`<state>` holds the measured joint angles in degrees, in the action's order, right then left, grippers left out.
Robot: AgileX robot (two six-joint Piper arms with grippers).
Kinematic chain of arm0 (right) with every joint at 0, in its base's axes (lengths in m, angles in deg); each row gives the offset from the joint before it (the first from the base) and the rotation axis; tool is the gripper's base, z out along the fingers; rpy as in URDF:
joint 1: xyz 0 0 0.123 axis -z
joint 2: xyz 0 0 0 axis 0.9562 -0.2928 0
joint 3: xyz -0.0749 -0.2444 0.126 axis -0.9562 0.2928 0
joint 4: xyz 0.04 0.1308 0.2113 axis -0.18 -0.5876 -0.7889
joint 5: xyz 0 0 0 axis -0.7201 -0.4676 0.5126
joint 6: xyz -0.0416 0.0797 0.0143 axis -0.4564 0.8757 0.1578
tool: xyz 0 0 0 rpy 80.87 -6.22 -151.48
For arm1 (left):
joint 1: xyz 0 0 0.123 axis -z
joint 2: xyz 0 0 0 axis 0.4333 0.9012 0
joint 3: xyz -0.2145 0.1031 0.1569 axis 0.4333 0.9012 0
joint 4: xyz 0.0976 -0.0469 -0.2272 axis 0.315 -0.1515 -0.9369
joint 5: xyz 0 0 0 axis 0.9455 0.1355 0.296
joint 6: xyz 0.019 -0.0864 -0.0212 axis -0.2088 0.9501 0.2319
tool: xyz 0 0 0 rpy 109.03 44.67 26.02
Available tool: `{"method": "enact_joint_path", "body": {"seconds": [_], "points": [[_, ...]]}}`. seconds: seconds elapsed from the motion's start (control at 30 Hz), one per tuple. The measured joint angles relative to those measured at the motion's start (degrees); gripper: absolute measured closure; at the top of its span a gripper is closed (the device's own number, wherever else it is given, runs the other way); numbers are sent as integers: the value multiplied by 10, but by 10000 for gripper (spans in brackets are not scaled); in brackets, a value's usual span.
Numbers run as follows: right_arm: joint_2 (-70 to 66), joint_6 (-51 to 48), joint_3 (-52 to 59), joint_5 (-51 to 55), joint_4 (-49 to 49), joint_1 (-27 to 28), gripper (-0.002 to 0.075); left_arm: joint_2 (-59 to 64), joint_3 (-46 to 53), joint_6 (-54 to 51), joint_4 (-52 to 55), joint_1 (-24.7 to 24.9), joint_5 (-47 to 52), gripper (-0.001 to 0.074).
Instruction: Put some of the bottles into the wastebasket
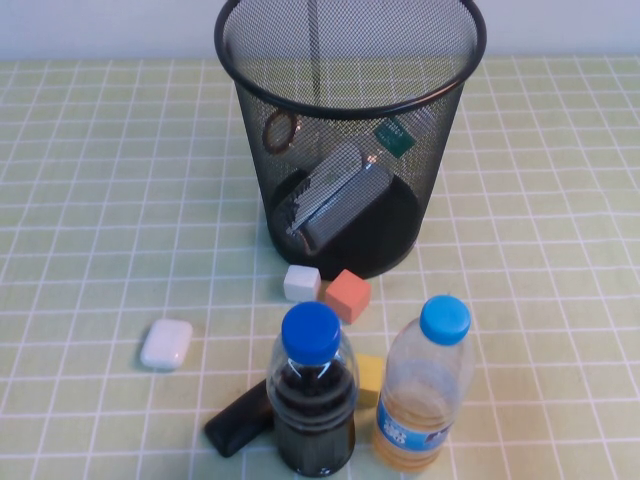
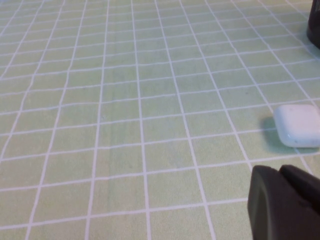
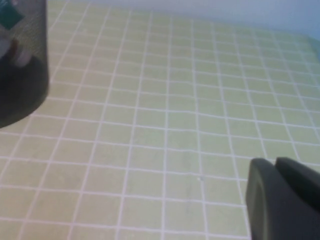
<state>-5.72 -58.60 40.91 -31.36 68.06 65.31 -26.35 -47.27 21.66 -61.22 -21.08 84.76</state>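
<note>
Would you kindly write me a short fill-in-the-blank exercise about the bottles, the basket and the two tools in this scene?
1. The two small clear plastic bottles stand in front of the black wire-mesh ____.
2. The dark-liquid bottle standing on the table has a ____ cap.
3. The small white rounded case lies to the robot's ____ of that bottle.
4. The left tool and right tool, high over bare tablecloth, are both ____.

Missing words: wastebasket; blue; left; shut

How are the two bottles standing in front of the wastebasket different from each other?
The blue-capped bottle holds dark liquid; the light-blue-capped bottle holds yellowish liquid, filling only its lower part. The first has a darker blue cap and stands to the left of the second. Both are clear, upright and capped.
</note>
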Motion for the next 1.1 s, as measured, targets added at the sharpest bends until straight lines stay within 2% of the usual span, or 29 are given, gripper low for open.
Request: {"method": "enact_joint_path", "body": {"seconds": [0.17,0.33,0.5,0.7,0.97,1.1], "points": [[162,-2,196,-132,-4,88,733,0,0,0,0,0,0,739],[243,11,259,-159,-5,136,733,0,0,0,0,0,0,739],[246,22,262,-151,-6,140,734,0,0,0,0,0,0,739],[246,23,263,-49,-7,140,734,0,0,0,0,0,0,739],[246,22,263,-40,-14,140,734,0,0,0,0,0,0,739],[246,-42,262,-39,-57,140,734,0,0,0,0,0,0,739]]}}
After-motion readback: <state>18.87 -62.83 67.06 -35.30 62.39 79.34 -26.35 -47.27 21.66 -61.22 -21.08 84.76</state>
